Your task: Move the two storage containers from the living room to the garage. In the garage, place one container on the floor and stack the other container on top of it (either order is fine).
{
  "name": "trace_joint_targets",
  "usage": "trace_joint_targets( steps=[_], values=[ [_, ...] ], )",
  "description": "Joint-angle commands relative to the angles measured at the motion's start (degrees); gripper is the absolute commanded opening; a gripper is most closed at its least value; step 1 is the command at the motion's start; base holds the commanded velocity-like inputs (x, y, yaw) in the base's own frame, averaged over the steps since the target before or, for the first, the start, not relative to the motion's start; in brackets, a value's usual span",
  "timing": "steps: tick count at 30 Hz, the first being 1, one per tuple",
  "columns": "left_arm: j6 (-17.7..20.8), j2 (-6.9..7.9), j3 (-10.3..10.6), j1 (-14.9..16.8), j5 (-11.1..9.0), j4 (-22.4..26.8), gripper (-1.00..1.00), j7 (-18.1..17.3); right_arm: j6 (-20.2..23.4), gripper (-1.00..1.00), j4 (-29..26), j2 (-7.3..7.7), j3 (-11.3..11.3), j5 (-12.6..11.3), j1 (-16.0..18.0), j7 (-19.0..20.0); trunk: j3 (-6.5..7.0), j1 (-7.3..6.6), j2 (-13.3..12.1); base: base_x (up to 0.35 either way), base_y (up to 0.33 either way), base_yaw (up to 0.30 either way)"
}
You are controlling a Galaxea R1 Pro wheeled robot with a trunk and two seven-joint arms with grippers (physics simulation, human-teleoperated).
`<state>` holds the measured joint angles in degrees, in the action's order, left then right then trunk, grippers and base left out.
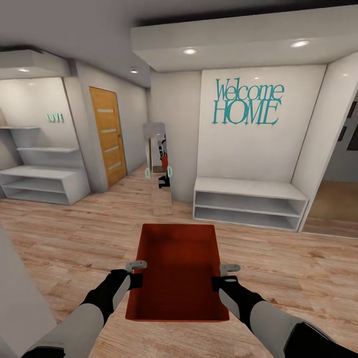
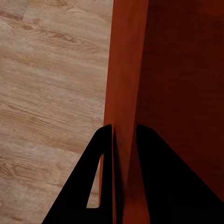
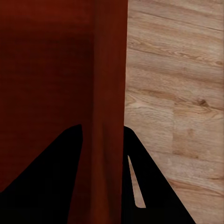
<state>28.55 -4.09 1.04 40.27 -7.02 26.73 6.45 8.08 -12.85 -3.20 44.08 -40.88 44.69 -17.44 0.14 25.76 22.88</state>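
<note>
One orange-red storage container (image 1: pixel 179 268) hangs level in front of me above a light wood plank floor, open side up and empty. My left gripper (image 1: pixel 135 278) is shut on its left wall and my right gripper (image 1: pixel 223 281) on its right wall. The left wrist view has the left gripper (image 2: pixel 123 128) with one black finger on each side of the thin red wall (image 2: pixel 126 70). The right wrist view has the right gripper (image 3: pixel 102 127) pinching the opposite wall (image 3: pixel 109 70) the same way. The other container and the garage are out of view.
Ahead stands a low white shelf unit (image 1: pixel 248 201) under a "Welcome HOME" wall. A tall mirror (image 1: pixel 158 159) leans left of it, beside a wooden door (image 1: pixel 107 134). More white shelves (image 1: pixel 42 181) stand at the left. A doorway (image 1: pixel 338 199) opens at the right.
</note>
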Motion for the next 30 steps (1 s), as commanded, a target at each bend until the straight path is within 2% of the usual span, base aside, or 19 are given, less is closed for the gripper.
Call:
trace_joint_targets(
  steps=[1, 9, 20, 21, 30],
  values=[
    [0.3, 0.24, -0.1, 0.0, -0.9, 0.0, -1.00, 0.7, 0.0, -1.00, -0.4, 0.13, 0.1, 0.1, 0.0, -0.4, -0.02, 0.02, 0.1, 0.000, 0.000, 0.000],
    [0.3, 0.23, -0.1, 0.0, -0.8, 0.2, -1.00, 0.6, -0.4, -1.00, -0.5, 0.21, 2.8, -2.9, 0.0, -0.5, -0.02, 0.02, 0.1, 0.000, 0.000, 0.000],
    [0.2, 0.23, 0.1, 0.0, -1.0, 0.3, -1.00, 0.6, -0.3, -1.00, -1.0, 0.21, 4.5, -4.6, 0.0, -1.3, -0.02, 0.02, 0.1, 0.001, 0.000, 0.000],
    [0.3, 0.20, -0.1, 0.0, -1.0, 0.3, -1.00, 0.7, -0.3, -1.00, -3.1, 0.21, -5.1, 6.0, 0.0, -0.5, -0.02, 0.02, 0.1, 0.062, 0.000, 0.000],
    [0.1, 0.23, -0.1, 0.0, -1.0, 0.3, -1.00, 0.8, -0.3, -1.00, -3.1, 0.21, -5.1, 6.0, 0.0, -0.5, -0.02, 0.02, 0.1, 0.264, 0.000, 0.000]
  ],
)
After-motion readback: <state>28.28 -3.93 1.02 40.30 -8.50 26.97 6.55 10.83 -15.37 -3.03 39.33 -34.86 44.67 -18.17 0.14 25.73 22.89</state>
